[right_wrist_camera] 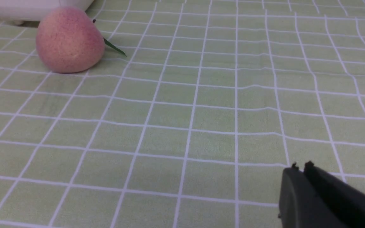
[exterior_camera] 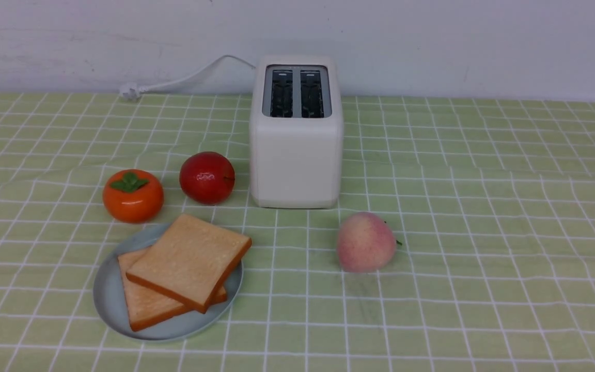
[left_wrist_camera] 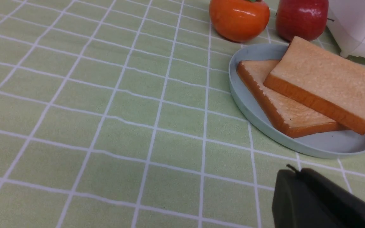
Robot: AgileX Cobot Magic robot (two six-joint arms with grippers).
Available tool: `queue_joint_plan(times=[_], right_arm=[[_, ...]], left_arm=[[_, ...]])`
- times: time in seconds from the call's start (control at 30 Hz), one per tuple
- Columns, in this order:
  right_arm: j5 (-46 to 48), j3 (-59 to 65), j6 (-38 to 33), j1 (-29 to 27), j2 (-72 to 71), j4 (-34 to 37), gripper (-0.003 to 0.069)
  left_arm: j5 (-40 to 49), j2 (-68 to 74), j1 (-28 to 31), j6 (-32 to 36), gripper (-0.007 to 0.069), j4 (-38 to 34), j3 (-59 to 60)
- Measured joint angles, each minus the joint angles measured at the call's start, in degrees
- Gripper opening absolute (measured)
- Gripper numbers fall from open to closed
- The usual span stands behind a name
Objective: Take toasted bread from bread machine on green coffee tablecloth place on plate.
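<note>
Both slices of toast (exterior_camera: 186, 268) are lying stacked on the plate (exterior_camera: 105, 299), leaving the toaster (exterior_camera: 296, 139) slots empty, so the task is looking finished. The left gripper (left_wrist_camera: 293, 172) and right gripper (right_wrist_camera: 299, 166) are hovering over the tablecloth (exterior_camera: 483, 232), jaws pressed together, holding nothing, needing only to be parked
</note>
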Motion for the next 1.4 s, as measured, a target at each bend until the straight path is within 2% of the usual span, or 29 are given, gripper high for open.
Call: queue_joint_plan(times=[1.4], right_arm=[[0.0,0.0,0.02,0.0,0.0,0.0,0.0086]], left_arm=[[0.06,0.0,0.0,0.0,0.0001,-0.06,0.0]])
